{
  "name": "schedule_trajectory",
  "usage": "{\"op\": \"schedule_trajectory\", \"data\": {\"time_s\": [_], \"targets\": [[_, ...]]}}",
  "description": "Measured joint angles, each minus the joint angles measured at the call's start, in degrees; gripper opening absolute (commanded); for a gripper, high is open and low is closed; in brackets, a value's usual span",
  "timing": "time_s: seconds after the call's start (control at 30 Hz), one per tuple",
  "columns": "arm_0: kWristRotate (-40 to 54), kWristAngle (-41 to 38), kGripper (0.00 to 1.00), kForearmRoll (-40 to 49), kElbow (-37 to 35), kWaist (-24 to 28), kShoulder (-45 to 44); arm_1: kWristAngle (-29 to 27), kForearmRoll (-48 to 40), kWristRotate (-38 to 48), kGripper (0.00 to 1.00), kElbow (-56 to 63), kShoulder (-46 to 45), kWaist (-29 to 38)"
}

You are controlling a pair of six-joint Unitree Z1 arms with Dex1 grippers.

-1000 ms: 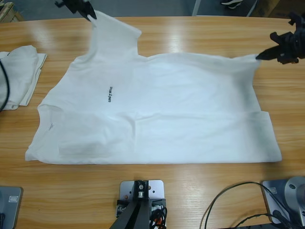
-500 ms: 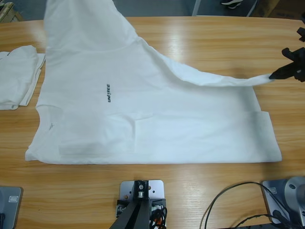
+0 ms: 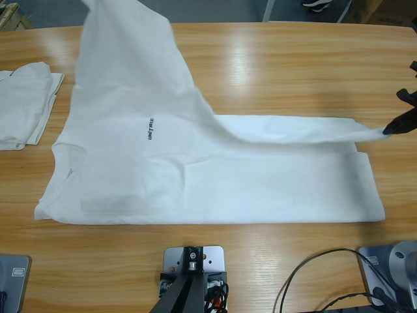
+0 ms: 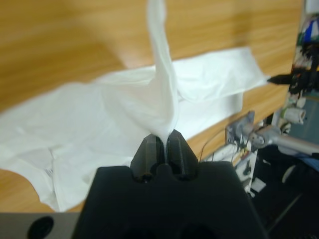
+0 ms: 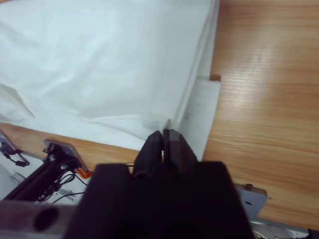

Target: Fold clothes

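Your left pincer [image 4: 163, 137] is pressed together on a bunch of the white shirt [image 3: 195, 176], and the cloth rises straight out from its tips in a taut column; below and beyond the tips the rest of the shirt lies spread on the counter [image 3: 273, 59]. In the high view that lifted part climbs out of the frame at the top, so the pincer itself is not visible there.

Your right pincer [image 5: 163, 137] is likewise closed on the shirt, nipping an edge of fabric right at its tips, with the garment stretching away ahead of it and bare wood off to one side. In the high view it sits at the frame's edge [image 3: 399, 124], holding a long drawn-out fold low over the shirt's body.

By my reading, you are in the middle of the first lengthwise fold: the far edge is held at both ends and raised, carried partway over the body but not yet laid down. The near half lies flat, the black chest lettering [image 3: 150, 128] uncovered. Left to do: set this fold down, release, then make the remaining folds.

Well away from both pincers, a second white garment [image 3: 26, 104] lies in a loose stack; whether it counts as finished I cannot tell.
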Motion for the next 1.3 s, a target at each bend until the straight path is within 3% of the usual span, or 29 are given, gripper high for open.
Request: {"op": "schedule_trajectory", "data": {"time_s": [0.13,0.63,0.87,1.3], "targets": [[0.7,-0.4,0.000,0.1,6.6,-0.1,0.0,-1.5,0.6,-0.9,0.000,0.0,0.9,-0.6],[2.1,-3.3,0.000,0.1,20.3,-0.1,-4.0,-1.9,1.6,-1.6,0.000,0.6,3.8,-1.2],[2.1,-5.7,0.000,0.1,22.6,-0.1,-9.4,-1.8,1.8,-1.6,0.000,0.6,4.3,-1.2],[2.1,-10.7,0.000,0.1,27.5,0.3,-11.4,-0.4,3.3,-2.1,0.000,1.0,6.3,-1.2]]}}
